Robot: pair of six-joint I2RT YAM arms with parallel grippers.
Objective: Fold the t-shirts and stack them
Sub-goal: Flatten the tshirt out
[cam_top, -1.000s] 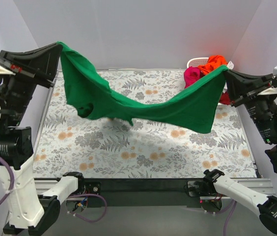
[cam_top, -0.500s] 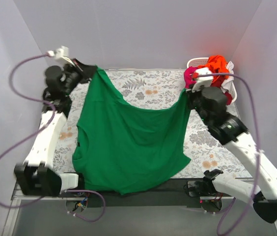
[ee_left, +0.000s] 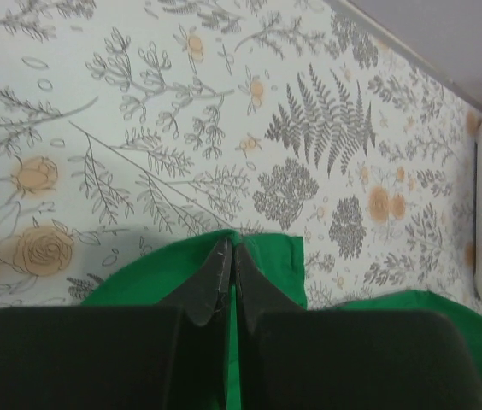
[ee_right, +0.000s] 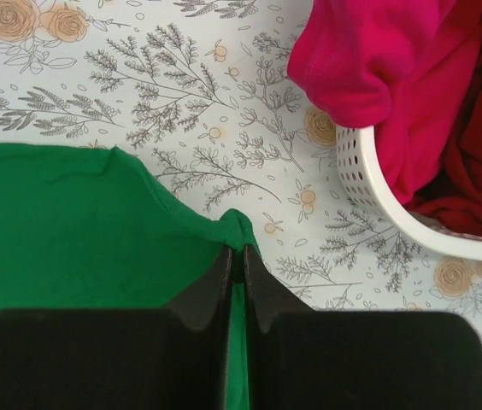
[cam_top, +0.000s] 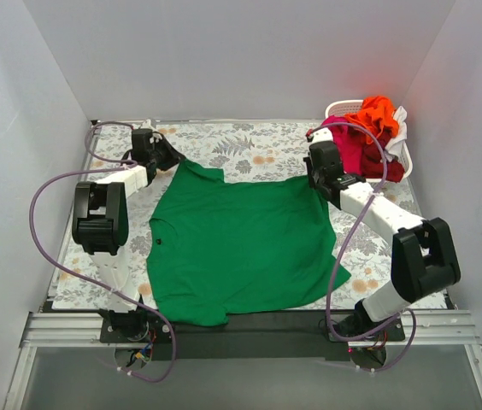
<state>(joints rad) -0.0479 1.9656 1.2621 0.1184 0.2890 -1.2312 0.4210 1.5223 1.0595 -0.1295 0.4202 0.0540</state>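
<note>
A green t-shirt [cam_top: 237, 243] lies spread flat on the floral table, its collar end toward the left edge. My left gripper [cam_top: 175, 159] is shut on its far left corner [ee_left: 254, 248], low at the table. On the other side my right gripper [cam_top: 319, 181] is shut on the far right corner [ee_right: 239, 224] of the same shirt. In the right wrist view the green cloth [ee_right: 70, 222] bunches into a small peak just ahead of the fingertips. Other t-shirts, orange [cam_top: 376, 111], magenta pink [ee_right: 378, 68] and dark red [ee_right: 480, 162], sit piled in the basket.
A white perforated plastic basket [cam_top: 340, 108] stands at the far right corner of the table, close to my right gripper; its rim [ee_right: 378, 201] shows in the right wrist view. Grey walls close the table on three sides. The near table edge has a black rail [cam_top: 249, 323].
Both arms swung the hanging green t-shirt forward and down; it went from stretched in the air to lying flat on the table, both grippers lowered to the far corners.
</note>
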